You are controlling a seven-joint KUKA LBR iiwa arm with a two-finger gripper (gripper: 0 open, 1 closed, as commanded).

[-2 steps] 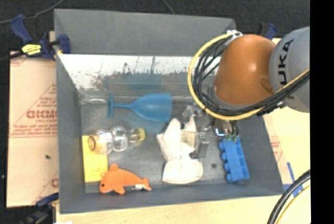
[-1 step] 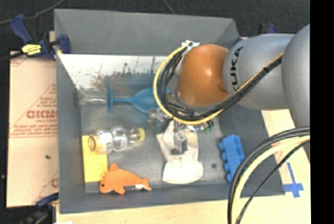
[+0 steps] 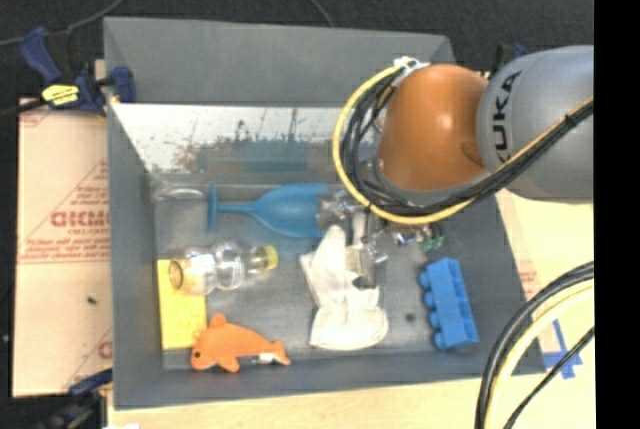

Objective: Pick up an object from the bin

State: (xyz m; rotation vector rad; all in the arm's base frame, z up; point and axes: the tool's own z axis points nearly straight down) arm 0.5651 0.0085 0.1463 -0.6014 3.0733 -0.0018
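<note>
Directly beneath claw (image 3: 362, 269), crumpled white cloth (image 3: 345, 322), touching, claw's spread cannot be told

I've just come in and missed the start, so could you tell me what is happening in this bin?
A robot arm reaches in from the right, with its tool low over a crumpled white cloth near the middle of the grey bin. The cloth lies on the floor, not lifted. A blue glass lies on its side behind, and a blue brick sits to the right.
</note>
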